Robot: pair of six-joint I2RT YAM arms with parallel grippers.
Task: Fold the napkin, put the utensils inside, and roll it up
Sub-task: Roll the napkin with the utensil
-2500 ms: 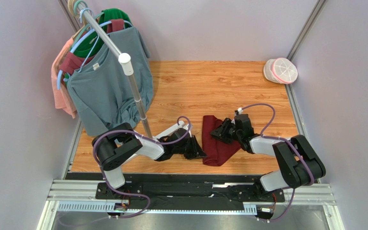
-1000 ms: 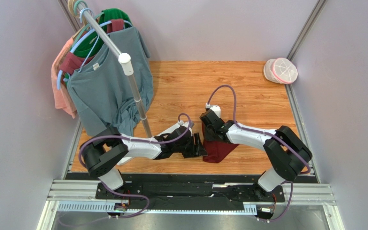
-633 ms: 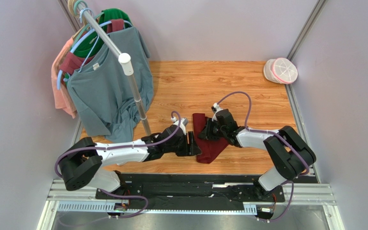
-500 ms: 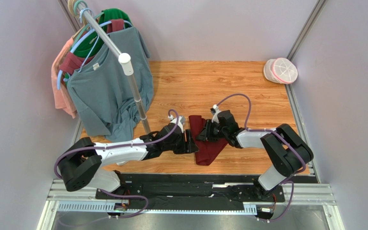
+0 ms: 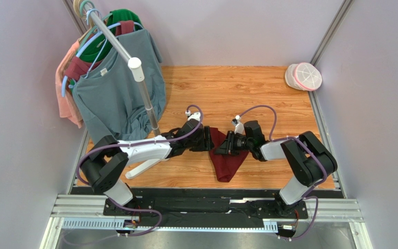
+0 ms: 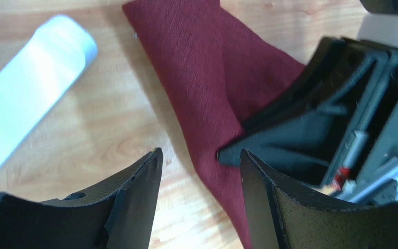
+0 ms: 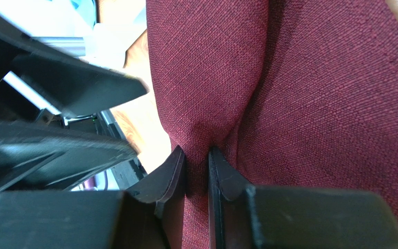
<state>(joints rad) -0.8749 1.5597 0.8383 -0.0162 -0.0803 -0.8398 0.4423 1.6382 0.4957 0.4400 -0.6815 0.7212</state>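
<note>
My right hand [image 7: 197,153] is pinching a raised ridge of the maroon napkin [image 7: 310,104], its fingers pressed almost together on the fabric. My left hand [image 6: 200,153] is spread and grips nothing. Seen from its wrist, the napkin's long edge runs across the wooden counter [image 6: 107,129] just beyond its fingertips.

In the top view the napkin lies as a narrow crumpled wedge at the centre of the frame, a little below the middle, and both hands meet at its upper end. I see no fork in any view; whether it sits inside the cloth I cannot tell.

I judge the folding unfinished, since the cloth is bunched rather than squared. To do this step well I should bring my left hand low onto the free edge and close on all the layers there. Then I should draw gently away from my right hand so the ridge flattens instead of twisting. The hands are very close, so I move slowly, and I stay clear of the white rack base [image 6: 30,119] at the upper left of the left wrist view.
</note>
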